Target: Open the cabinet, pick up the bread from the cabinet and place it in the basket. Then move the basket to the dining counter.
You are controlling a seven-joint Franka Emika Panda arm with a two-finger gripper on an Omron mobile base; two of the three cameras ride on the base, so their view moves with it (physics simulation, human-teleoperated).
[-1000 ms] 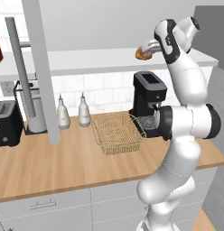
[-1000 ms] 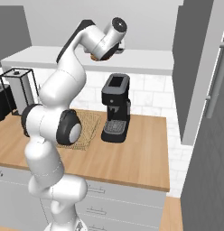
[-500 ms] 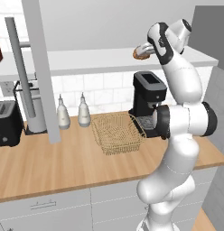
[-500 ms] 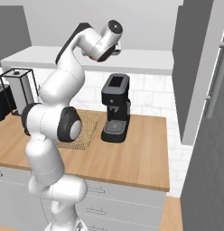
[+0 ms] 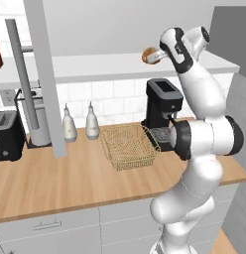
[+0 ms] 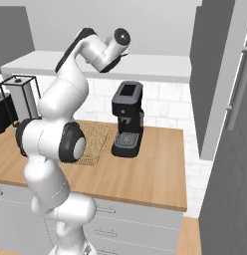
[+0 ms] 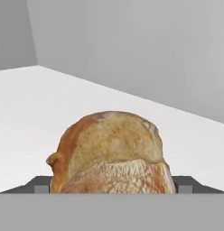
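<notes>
A kitchen worktop (image 5: 55,183) of pale wood is stretching under an opened wall cabinet (image 5: 95,67), whose grey door (image 5: 45,74) is standing swung out at the left of the left base view, its long bar handle (image 5: 23,84) hanging beside it. Below the door, a black toaster (image 5: 6,135) is sitting at the far left edge, then two small pale bottles (image 5: 78,124) are standing against the white tiles. Moving right, the tan wire basket (image 5: 129,146) is lying on the worktop just beside the black coffee machine (image 5: 162,111) — nothing is showing inside it. Above the machine, the white arm is reaching up to the cabinet's pale shelf (image 7: 50,103), with the golden-brown bread (image 5: 150,55) held in its gripper. In the hand view the bread (image 7: 111,153) is looming between the two dark fingertips (image 7: 40,185), which are standing spread to either side of it; the gripper (image 7: 114,186) is closed on the bun, its fingers held apart only by the bun's width. In the right base view the hand is pointing into the shelf above the coffee machine (image 6: 128,119) — the basket (image 6: 95,144) is lying partly behind the arm's dark elbow
</notes>
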